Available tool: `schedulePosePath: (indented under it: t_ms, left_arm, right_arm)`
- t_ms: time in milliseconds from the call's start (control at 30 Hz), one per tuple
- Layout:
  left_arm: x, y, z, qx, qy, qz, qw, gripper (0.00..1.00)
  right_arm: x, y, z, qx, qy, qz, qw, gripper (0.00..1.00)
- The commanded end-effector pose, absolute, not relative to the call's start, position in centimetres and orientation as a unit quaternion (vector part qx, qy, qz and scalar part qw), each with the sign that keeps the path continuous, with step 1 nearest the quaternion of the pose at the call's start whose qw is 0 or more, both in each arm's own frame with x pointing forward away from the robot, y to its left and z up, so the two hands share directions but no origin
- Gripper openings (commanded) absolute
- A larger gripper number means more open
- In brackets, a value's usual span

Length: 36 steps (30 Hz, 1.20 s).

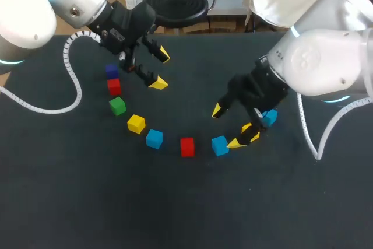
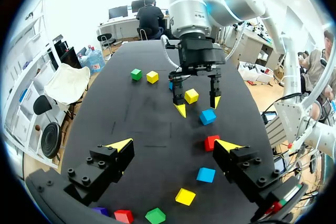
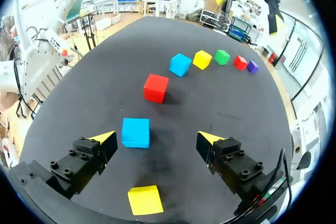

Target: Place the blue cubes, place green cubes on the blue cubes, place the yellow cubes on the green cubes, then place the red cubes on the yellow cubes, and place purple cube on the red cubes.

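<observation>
Over to the right end effector (image 1: 227, 126) first: fingers spread wide, nothing pinched, poised over the surface (image 1: 186, 214) just to the right of the middle red cube (image 1: 187, 146). Just beside one fingertip, a blue cube (image 1: 220, 145), the middle red cube's nearest neighbour on the right, not gripped. Under that end effector, caught by the right wrist camera, a yellow cube (image 3: 145, 200), farther right of the middle red cube than that blue one. Beyond, half hidden by the arm, a second blue cube (image 1: 270, 117), farther right again. Now the left end effector (image 1: 161, 69): also spread wide and empty, up above the surface, behind and a little left of the middle red cube. Then the arc curving left and back from the middle red cube, all apart, none stacked: a third blue cube (image 1: 154, 139) next in line, then a second yellow cube (image 1: 136, 123), a green cube (image 1: 118, 106), a far red cube (image 1: 114, 86) and, closing the line, the purple cube (image 1: 111, 70), farthest from the middle red cube. And from the left wrist camera, two more past the right arm, well to the right of the middle red cube: another green cube (image 2: 136, 74) and another yellow cube (image 2: 152, 77), side by side.
</observation>
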<state>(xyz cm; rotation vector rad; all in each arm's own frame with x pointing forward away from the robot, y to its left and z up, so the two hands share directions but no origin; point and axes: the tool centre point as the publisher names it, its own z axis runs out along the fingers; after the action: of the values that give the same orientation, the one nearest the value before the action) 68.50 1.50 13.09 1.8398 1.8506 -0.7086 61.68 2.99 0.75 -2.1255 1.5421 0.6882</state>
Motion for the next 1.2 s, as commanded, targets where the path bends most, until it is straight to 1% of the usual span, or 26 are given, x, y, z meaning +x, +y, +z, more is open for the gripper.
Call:
schedulePosePath:
  t_ms: [33,433,733,767,800,833,900,933,1000,1033,1067,1100,1200]
  left_arm:
    - [68.5,1.5,13.1,0.664,0.669,-0.255,0.216,1.0]
    - [68.5,1.5,13.1,0.664,0.669,-0.255,0.216,1.0]
    - [68.5,1.5,13.1,0.664,0.669,-0.255,0.216,1.0]
    - [68.5,1.5,13.1,0.664,0.669,-0.255,0.216,1.0]
    - [68.5,1.5,13.1,0.664,0.669,-0.255,0.216,1.0]
    - [68.5,1.5,13.1,0.664,0.669,-0.255,0.216,1.0]
    - [68.5,1.5,13.1,0.664,0.669,-0.255,0.216,1.0]
    - [68.5,1.5,13.1,0.664,0.669,-0.255,0.216,1.0]
    - [68.5,1.5,13.1,0.664,0.669,-0.255,0.216,1.0]
    - [68.5,1.5,13.1,0.664,0.669,-0.255,0.216,1.0]
    - [68.5,1.5,13.1,0.664,0.669,-0.255,0.216,1.0]
    - [68.5,1.5,13.1,0.664,0.669,-0.255,0.216,1.0]
    - [68.5,1.5,13.1,0.664,0.669,-0.255,0.216,1.0]
  right_arm:
    - [61.2,3.1,0.1,-0.765,0.555,0.246,0.216,1.0]
    - [61.3,3.3,-2.1,-0.762,0.555,0.261,0.208,1.0]
    - [61.6,3.8,-2.0,-0.762,0.553,0.261,0.212,1.0]
    - [61.6,3.8,-2.0,-0.762,0.553,0.261,0.211,0.93]
    - [61.6,3.8,-2.0,-0.762,0.553,0.26,0.211,0.7]
    - [61.7,3.8,-2.0,-0.762,0.554,0.26,0.211,0.54]
    - [61.7,3.8,-1.9,-0.763,0.553,0.259,0.211,0.49]
    - [61.7,3.8,-1.9,-0.764,0.553,0.259,0.211,0.47]
    - [61.7,4.0,-1.8,-0.764,0.552,0.259,0.21,0.48]
    - [61.8,4.0,-1.8,-0.766,0.549,0.258,0.212,0.5]
    - [61.7,4.1,-1.8,-0.767,0.548,0.258,0.211,0.8]
    - [61.7,4.1,-1.7,-0.767,0.548,0.259,0.211,1.0]
    - [61.6,4.2,-1.2,-0.773,0.543,0.254,0.208,1.0]
